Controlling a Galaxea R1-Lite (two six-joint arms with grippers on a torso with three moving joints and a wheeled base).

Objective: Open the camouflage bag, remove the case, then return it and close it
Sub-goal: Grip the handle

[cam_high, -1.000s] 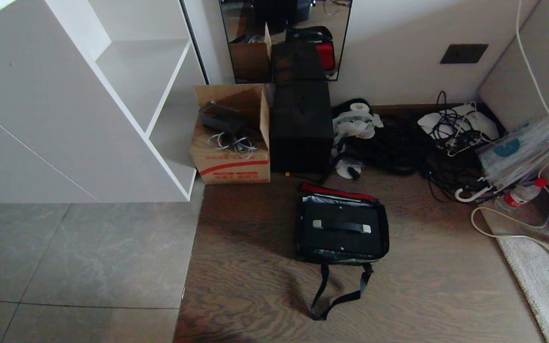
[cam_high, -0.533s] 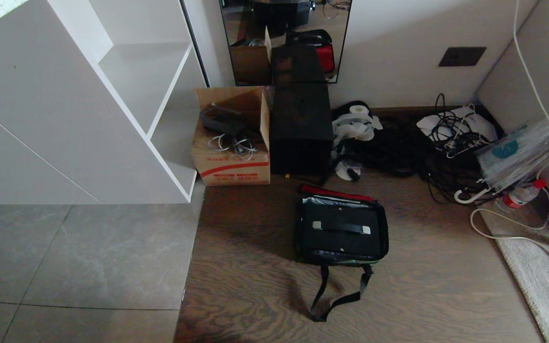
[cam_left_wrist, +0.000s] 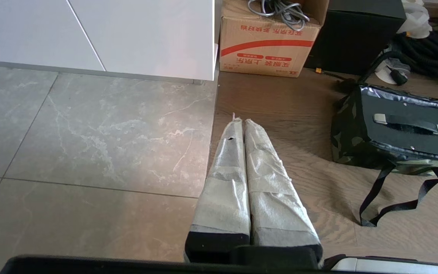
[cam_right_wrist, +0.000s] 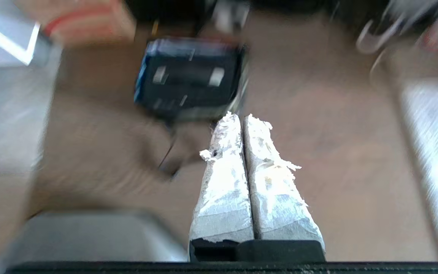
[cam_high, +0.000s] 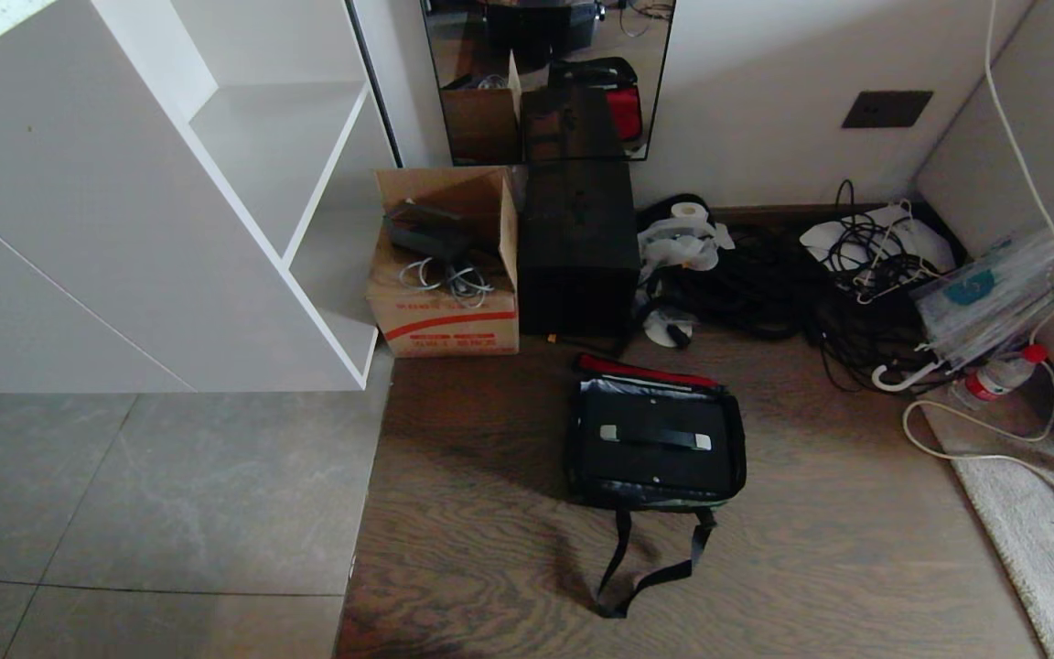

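The camouflage bag (cam_high: 655,501) lies on the wooden floor with its lid flap folded back, red lining (cam_high: 641,370) showing. Inside it rests the black case (cam_high: 655,465), handle (cam_high: 655,437) facing up. The bag's black strap (cam_high: 650,572) trails toward me. Neither arm shows in the head view. My left gripper (cam_left_wrist: 243,121) is shut and empty, above the floor to the left of the bag (cam_left_wrist: 350,133) and case (cam_left_wrist: 405,133). My right gripper (cam_right_wrist: 242,116) is shut and empty, its tips just short of the bag's near side (cam_right_wrist: 194,113), with the case (cam_right_wrist: 188,85) beyond.
Behind the bag stand a cardboard box (cam_high: 443,302) with cables and a tall black box (cam_high: 579,247). Black cable piles (cam_high: 765,284), a water bottle (cam_high: 994,377) and a white cord (cam_high: 994,448) crowd the right. A white shelf unit (cam_high: 216,183) is on the left.
The whole head picture has slipped slightly downward, so the camera moved a little. The bag, case and strap lie as before.
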